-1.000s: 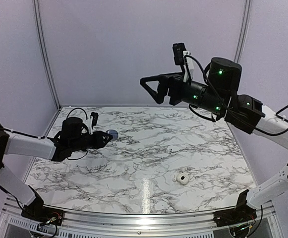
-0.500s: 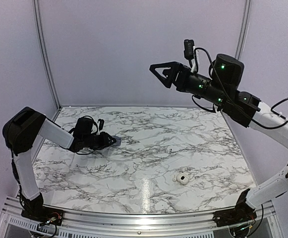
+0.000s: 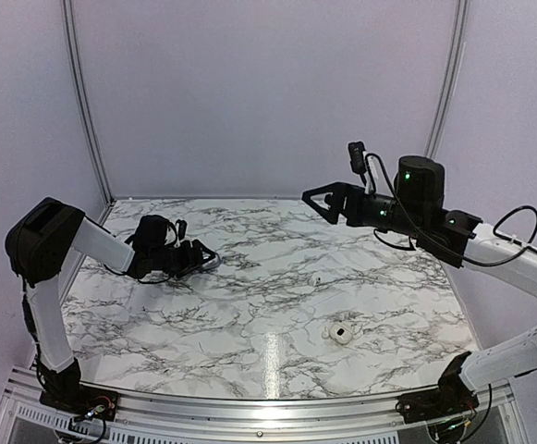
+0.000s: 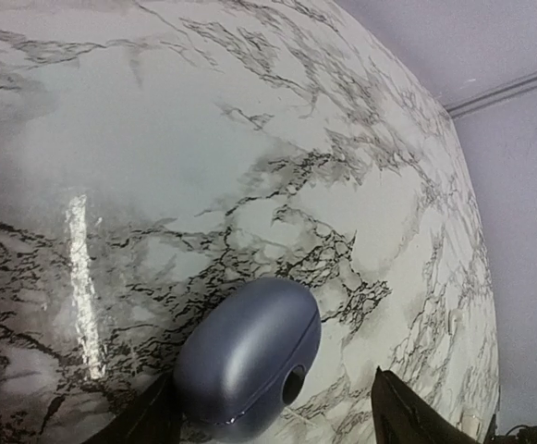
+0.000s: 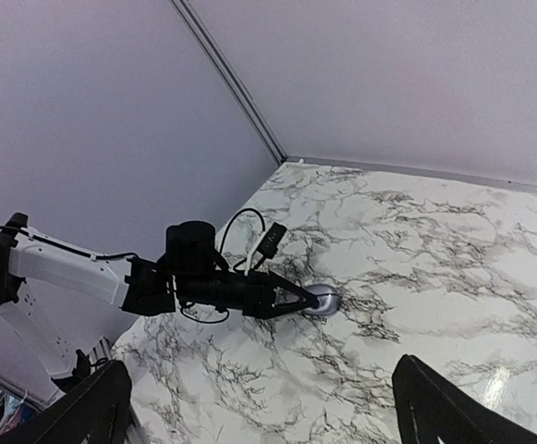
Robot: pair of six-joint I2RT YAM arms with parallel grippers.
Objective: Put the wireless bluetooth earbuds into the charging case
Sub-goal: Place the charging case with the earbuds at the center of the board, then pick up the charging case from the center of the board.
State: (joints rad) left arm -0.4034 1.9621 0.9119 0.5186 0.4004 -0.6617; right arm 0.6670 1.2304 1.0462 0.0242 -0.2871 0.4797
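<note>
The case (image 4: 250, 353) is found on the far left part of the marble table (image 3: 268, 310), lying on its side with its lid shut. Its smooth lavender-grey shell is seen whole in the left wrist view, with a small dark notch near its lower edge. It is flanked by the two fingers (image 4: 405, 418) of the left gripper (image 3: 205, 260), which are spread. One finger is seen at or against the case's left side, while the other stands clear of it with bare marble between. The case is therefore bracketed, not pinched.

The earbuds are found apart from the case, on the right half of the table. The far earbud (image 3: 316, 278) is seen as a tiny white speck near the table's middle. The near earbud (image 3: 342, 333) is seen closer to the front edge, as a whitish lump with a dark spot. Both lie bare on the marble and are touched by nothing.

The left arm (image 3: 83, 245) is stretched low over the table towards the case. The right gripper (image 3: 316, 207) is held high above the far right of the table, with its jaws spread wide and nothing between them.
</note>
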